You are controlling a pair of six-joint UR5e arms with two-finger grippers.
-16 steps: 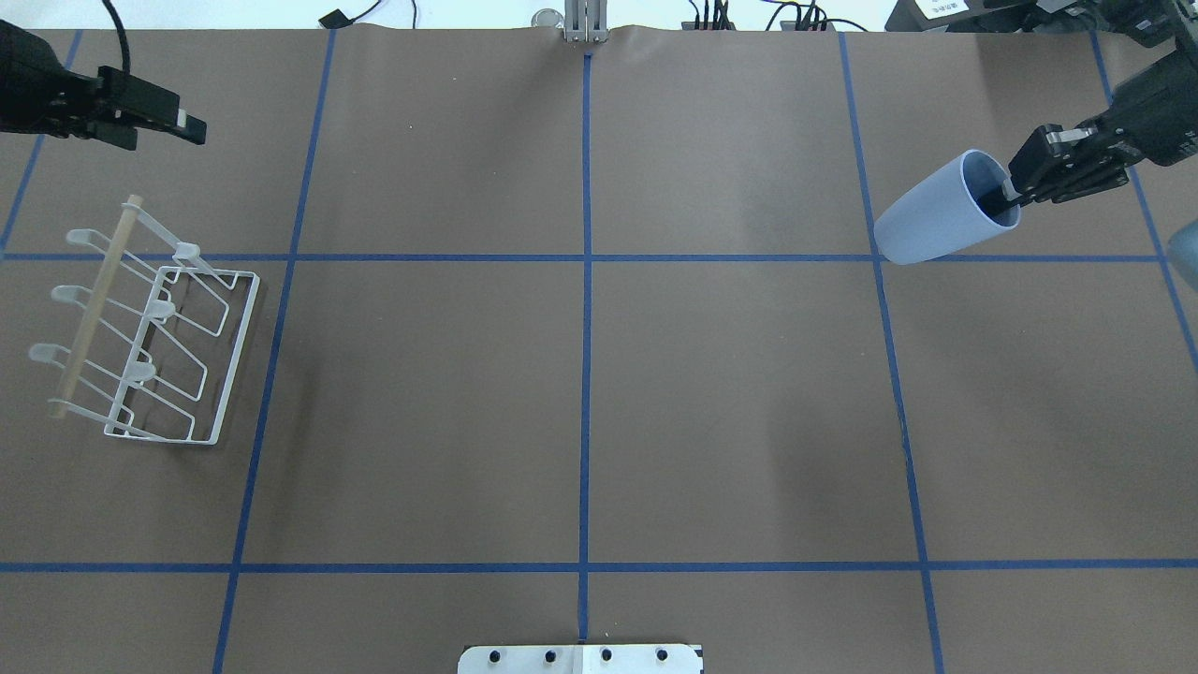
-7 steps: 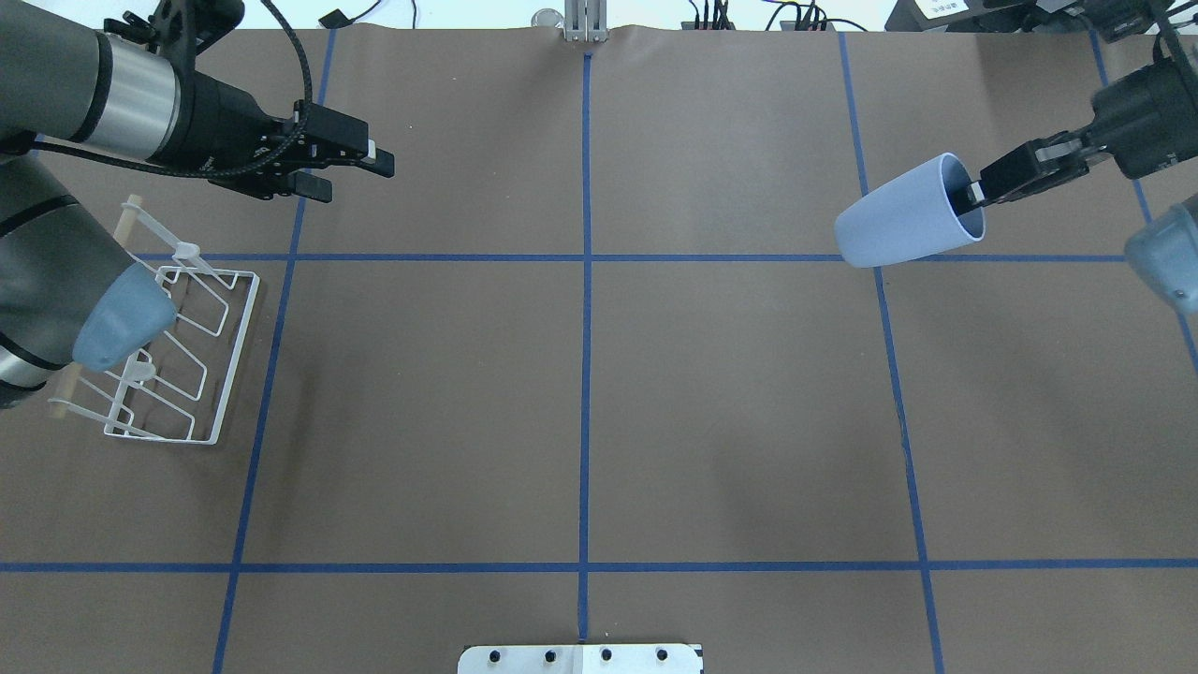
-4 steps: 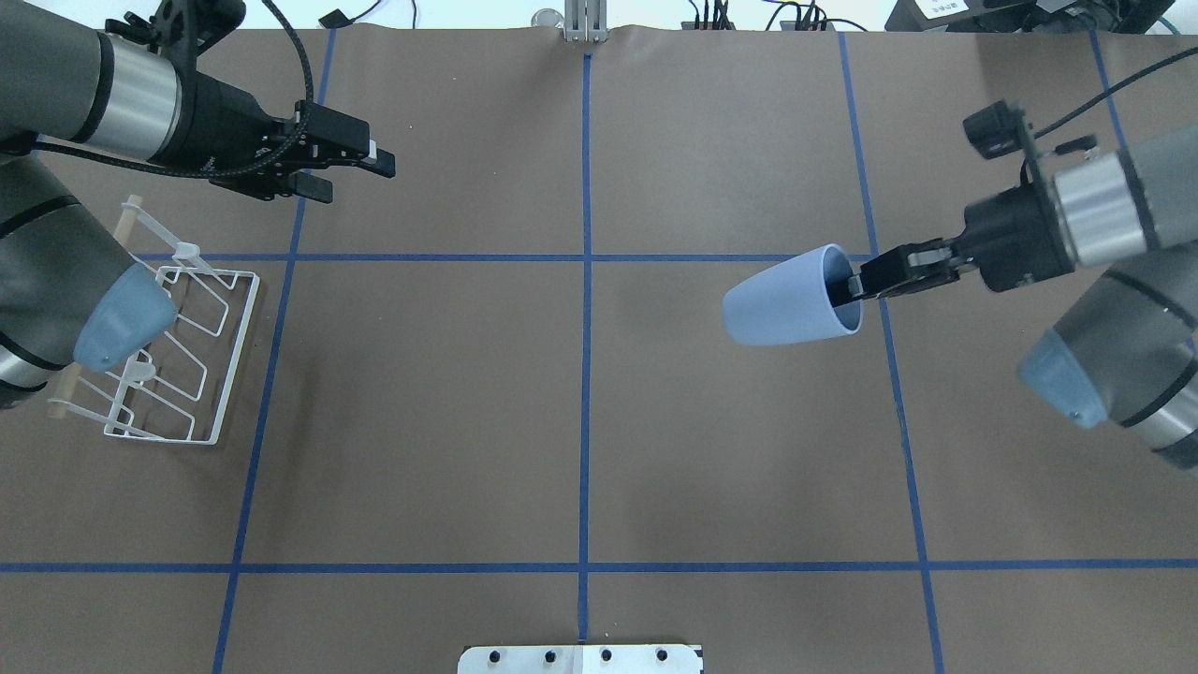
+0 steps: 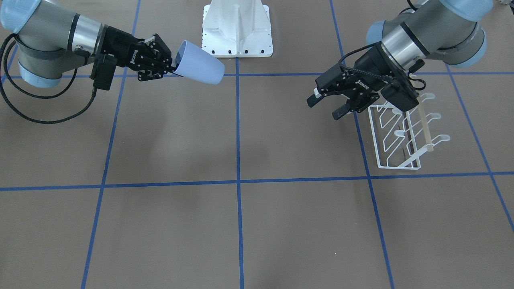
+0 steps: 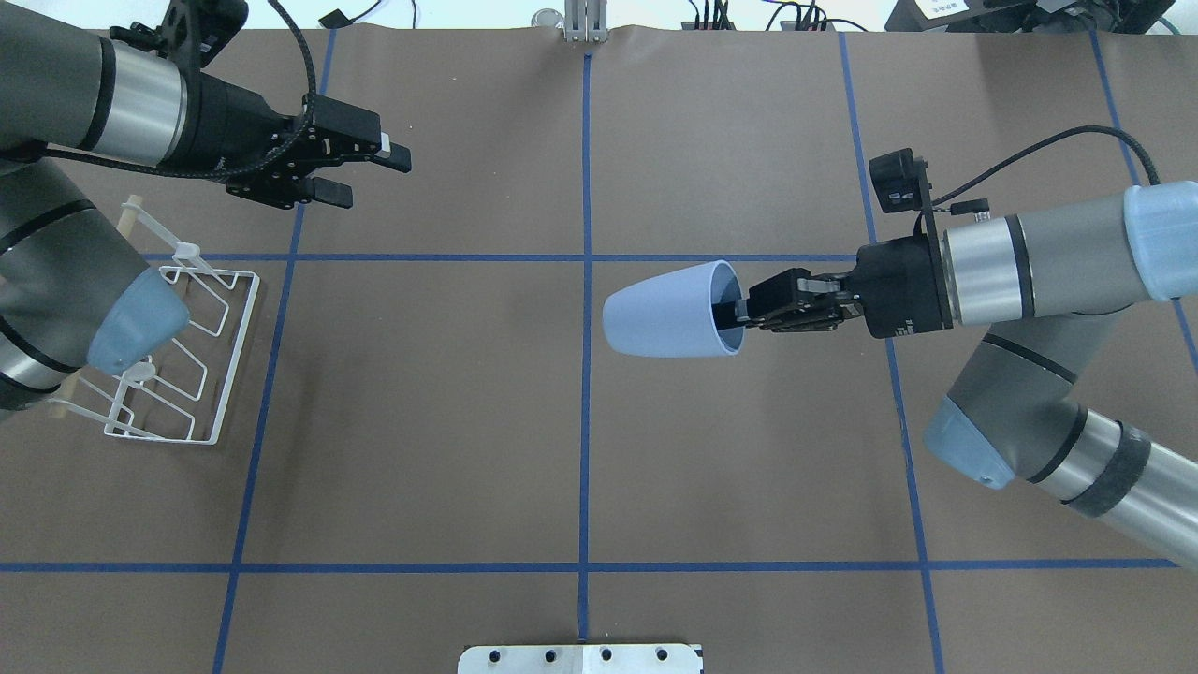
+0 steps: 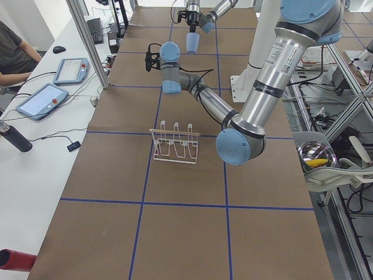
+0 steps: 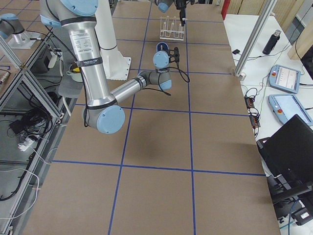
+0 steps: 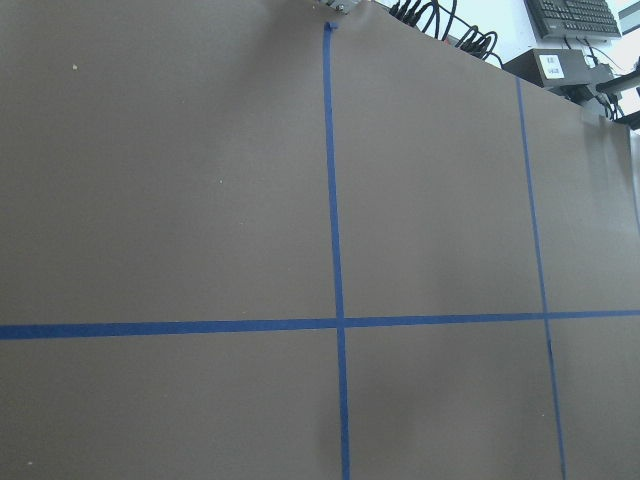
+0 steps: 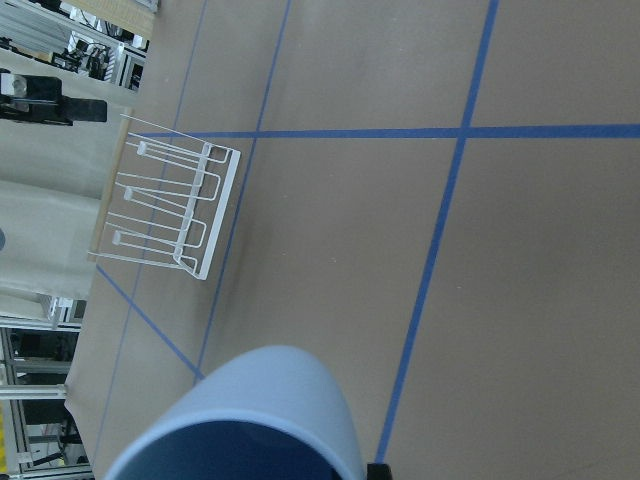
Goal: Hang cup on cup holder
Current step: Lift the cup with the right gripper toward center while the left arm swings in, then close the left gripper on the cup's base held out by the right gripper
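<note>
Pale blue tapered plastic tumbler held sideways over brown counter.
Right tool pinches its rim, one finger inside; left tool spread, near white wire peg rack.

A broad bare stretch of brown paper-covered desk, crossed by flat blue tape lines, lies between the pale blue tapered plastic cup and the small white wire rack with a wooden rod. The left gripper, jaws apart, hangs raised in that gap near the rack. The left arm's elbow looms beside the rack on the robot's side. A white metal pedestal base stands well apart
</note>
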